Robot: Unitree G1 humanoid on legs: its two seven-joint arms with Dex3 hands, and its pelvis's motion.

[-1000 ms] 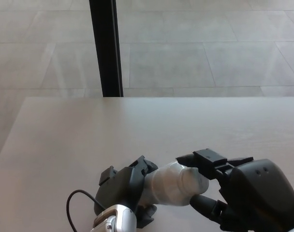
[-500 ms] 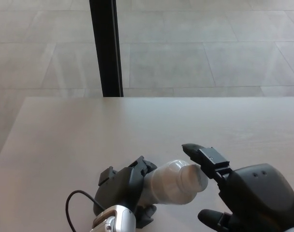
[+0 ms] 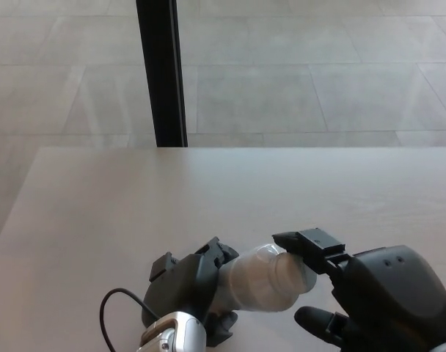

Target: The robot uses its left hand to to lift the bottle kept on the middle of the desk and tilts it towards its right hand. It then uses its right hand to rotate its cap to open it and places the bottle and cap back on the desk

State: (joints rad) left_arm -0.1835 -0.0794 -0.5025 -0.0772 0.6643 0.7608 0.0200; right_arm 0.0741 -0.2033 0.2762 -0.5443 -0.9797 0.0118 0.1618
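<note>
Surface (image 3: 208,191): a pale wood-look desk top filled the lower half of the head view, bare apart from the robot's own arms; tiled floor (image 3: 296,81) and a dark upright post (image 3: 161,73) lay beyond its far edge.
Right robot hand (image 3: 322,282): the largest dark shape, low on the right; one finger (image 3: 304,242) lay over the top of the bottle's cap end and another (image 3: 318,323) curled below it. The fingers bracketed the cap, but whether they actually pinched it could not be told.
Left robot hand (image 3: 190,282): clenched around the lower body of the bottle, holding it clear of the surface and tipped sideways toward the right hand.
Bottle (image 3: 260,279): clear plastic, lying nearly level between the two hands, near the front edge of the view.
Cap (image 3: 304,268): apparently on the neck, only its top edge hidden by the right hand's upper finger.
Step in hand: judged to be the cap twist, with lift and tilt done.
Next move: likely needed a firm pinch on the cap and a wrist turn while the left hand kept the bottle from rotating.
Writing: no label, brand or text was legible on the bottle or either hand.
</note>
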